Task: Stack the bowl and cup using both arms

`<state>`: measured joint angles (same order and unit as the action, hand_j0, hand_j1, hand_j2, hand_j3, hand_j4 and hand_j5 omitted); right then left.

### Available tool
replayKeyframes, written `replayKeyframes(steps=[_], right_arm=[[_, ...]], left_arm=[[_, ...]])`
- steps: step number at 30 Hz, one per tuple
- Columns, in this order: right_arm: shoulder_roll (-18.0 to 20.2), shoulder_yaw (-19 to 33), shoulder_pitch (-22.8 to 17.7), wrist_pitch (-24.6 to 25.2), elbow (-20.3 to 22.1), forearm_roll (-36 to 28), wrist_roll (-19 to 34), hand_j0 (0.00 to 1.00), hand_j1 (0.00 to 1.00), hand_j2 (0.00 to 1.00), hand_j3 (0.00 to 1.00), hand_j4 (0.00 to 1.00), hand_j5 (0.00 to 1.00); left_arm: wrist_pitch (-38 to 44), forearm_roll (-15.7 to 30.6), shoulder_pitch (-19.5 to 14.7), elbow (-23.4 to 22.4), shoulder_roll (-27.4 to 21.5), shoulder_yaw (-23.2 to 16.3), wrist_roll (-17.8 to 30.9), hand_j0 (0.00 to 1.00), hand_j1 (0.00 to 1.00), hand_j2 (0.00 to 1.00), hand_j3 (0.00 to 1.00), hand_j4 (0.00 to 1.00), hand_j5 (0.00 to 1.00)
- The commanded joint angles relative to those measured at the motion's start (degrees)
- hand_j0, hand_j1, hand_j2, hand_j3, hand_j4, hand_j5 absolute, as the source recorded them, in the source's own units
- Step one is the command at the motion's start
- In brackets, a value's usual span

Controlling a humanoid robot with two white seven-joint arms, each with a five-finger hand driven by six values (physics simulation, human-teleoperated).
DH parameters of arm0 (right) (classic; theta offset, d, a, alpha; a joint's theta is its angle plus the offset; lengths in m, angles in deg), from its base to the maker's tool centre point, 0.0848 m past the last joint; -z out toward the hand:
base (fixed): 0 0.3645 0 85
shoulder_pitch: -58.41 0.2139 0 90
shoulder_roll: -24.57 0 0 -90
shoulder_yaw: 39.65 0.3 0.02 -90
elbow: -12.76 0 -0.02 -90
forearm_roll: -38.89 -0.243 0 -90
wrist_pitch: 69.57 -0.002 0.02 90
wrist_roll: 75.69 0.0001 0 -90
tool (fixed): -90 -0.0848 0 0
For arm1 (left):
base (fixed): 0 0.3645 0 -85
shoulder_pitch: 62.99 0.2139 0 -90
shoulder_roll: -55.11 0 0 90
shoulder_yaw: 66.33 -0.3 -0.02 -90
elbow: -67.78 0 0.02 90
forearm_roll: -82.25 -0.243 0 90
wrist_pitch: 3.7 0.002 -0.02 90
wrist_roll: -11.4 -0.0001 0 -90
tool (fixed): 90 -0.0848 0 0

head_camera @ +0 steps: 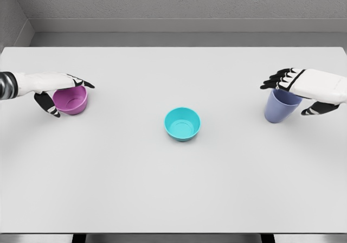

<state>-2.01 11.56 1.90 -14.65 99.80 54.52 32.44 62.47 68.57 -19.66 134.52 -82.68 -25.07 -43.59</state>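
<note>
Broadly, a pale grey matte surface [173,189] fills nearly the whole frame, with a grey wall band across the top.

Next in size are the two white robot arms. The left hand [57,94] reaches in at the left edge, fingers stretched over the rim of a squat purple plastic bowl [73,103] and thumb hooked down its near-left side; the fingers bracket the bowl, though whether they press on it I cannot tell. The right hand [303,91] enters at the right edge, fingers laid over the mouth of a tall blue-violet plastic cup [279,108] and thumb down beside its right wall, likewise around it, grip not confirmed.

A round turquoise plastic bowl [182,123] sits alone at the middle of the frame, well apart from both hands, open side up and empty.

By my judgement the step in hand is the paired grasp: each hand is settling on its own vessel, and neither looks lifted. The next move calls for closing firmly, raising both clear, then carrying them toward the centre bowl one at a time so the arms do not meet.

No brand, label or writing shows anywhere.
</note>
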Motion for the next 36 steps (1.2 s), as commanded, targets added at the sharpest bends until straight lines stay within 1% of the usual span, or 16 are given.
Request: replayKeyframes(steps=[1,9,13,15,17,20,23,32,36], right_arm=[[-0.5,0.03,0.0,0.09,-0.56,-0.34,-0.02,1.0,1.0,1.0,1.0,1.0,1.0],[-1.55,0.03,0.79,0.09,-2.75,0.19,-0.11,1.0,1.0,1.0,1.0,1.0,1.0],[-1.55,0.03,0.79,0.09,-2.84,0.19,-0.11,1.0,1.0,1.0,1.0,1.0,1.0],[-1.73,0.03,0.79,0.09,-3.46,0.28,-0.02,1.0,1.0,1.0,1.0,1.0,1.0],[-2.08,-0.32,0.79,0.09,-3.55,0.28,-0.02,1.0,1.0,1.0,1.0,1.0,1.0],[-2.34,-0.32,0.88,0.09,-4.16,0.28,-0.11,1.0,1.0,1.0,1.0,1.0,1.0],[-2.34,-0.41,1.05,0.09,-4.51,0.28,-0.02,1.0,1.0,1.0,1.0,1.0,1.0],[-3.4,-2.26,2.9,0.09,-6.45,0.19,0.15,1.0,1.0,1.0,1.0,1.0,1.0],[-3.57,-2.43,3.34,0.09,-6.45,-0.34,0.94,1.0,1.0,1.0,1.0,1.0,1.0]], left_arm=[[0.09,-0.29,0.0,-0.47,0.33,0.05,-0.02,1.0,1.0,1.0,1.0,1.0,1.0],[0.09,-0.29,0.0,-0.47,0.94,0.13,-0.02,1.0,1.0,1.0,1.0,1.0,1.0],[0.09,-0.37,0.09,-0.47,0.94,0.14,-0.02,1.0,1.0,1.0,1.0,1.0,1.0],[0.18,-0.29,0.09,-0.47,0.94,0.05,-0.02,0.96,0.96,0.96,0.96,0.96,0.96],[0.09,-0.29,0.18,-0.47,1.12,0.14,-0.02,0.88,0.88,0.88,0.88,0.88,0.88],[0.09,-0.29,0.26,-0.47,1.12,0.22,-0.02,0.79,0.79,0.79,0.79,0.79,0.79],[0.09,-0.29,0.26,-0.56,1.12,0.22,-0.02,0.75,0.75,0.75,0.75,0.75,0.75],[0.0,-0.11,0.26,-0.12,1.03,0.58,-0.02,0.69,0.69,0.69,0.69,0.69,0.69],[0.0,0.06,-0.09,0.14,0.68,0.66,-0.02,0.69,0.69,0.69,0.69,0.69,0.69]])
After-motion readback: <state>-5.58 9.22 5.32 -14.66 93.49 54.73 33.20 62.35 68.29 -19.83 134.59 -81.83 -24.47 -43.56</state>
